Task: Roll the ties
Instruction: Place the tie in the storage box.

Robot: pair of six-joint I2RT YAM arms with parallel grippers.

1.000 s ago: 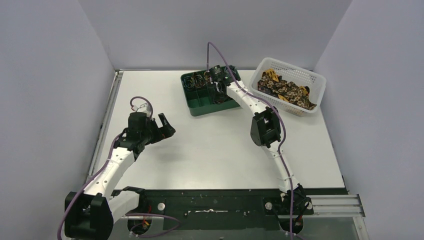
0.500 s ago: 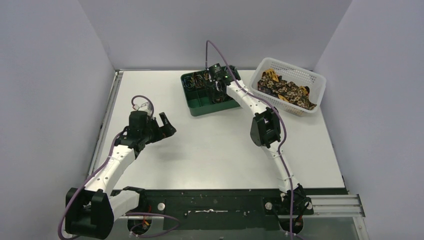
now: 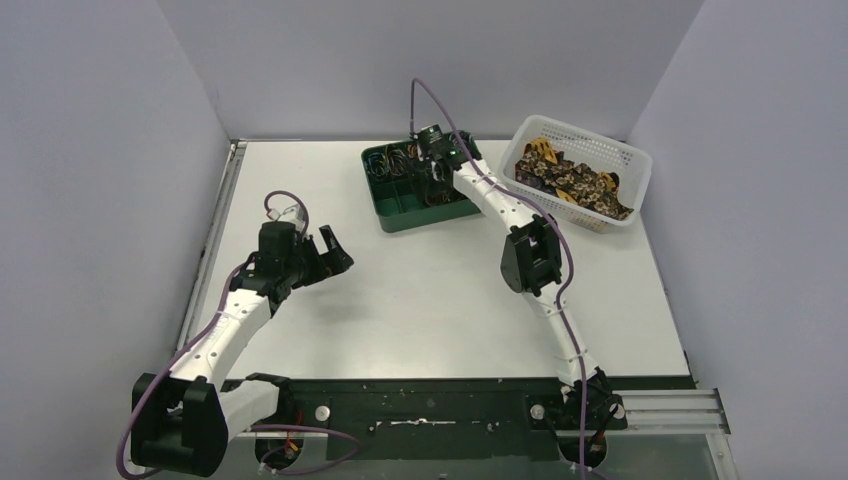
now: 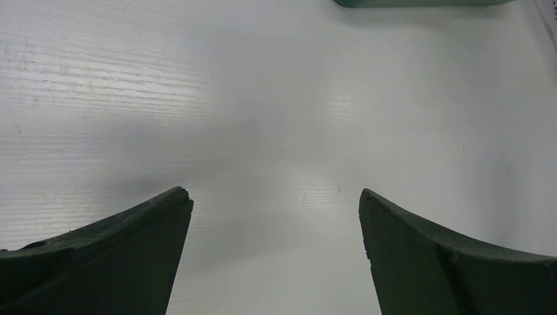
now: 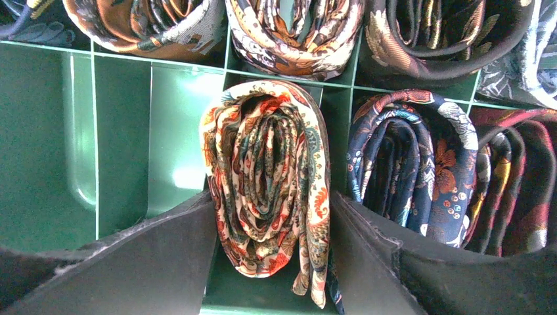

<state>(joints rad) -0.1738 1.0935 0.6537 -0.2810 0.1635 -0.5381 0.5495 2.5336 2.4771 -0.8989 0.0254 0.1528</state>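
My right gripper (image 5: 270, 216) reaches down into the green divided tray (image 3: 397, 216). It is opening around a rolled tie (image 5: 269, 177) in a cream, orange and teal floral print. The coil stands loose between both fingers (image 5: 131, 269) inside a middle compartment. Other rolled ties fill neighbouring compartments, among them a navy one (image 5: 407, 164) to the right. In the top view the right gripper (image 3: 437, 176) hides that coil. My left gripper (image 3: 335, 255) is open and empty, low over the bare white table (image 4: 276, 98) at the left.
A white basket (image 3: 640, 163) at the back right holds a heap of loose brown, gold and black ties (image 3: 570, 180). An empty green compartment (image 5: 118, 131) lies left of the coil. The tray's edge shows at the top of the left wrist view (image 4: 420, 2).
My right gripper has risen slightly over the green tray. My left arm has barely moved.
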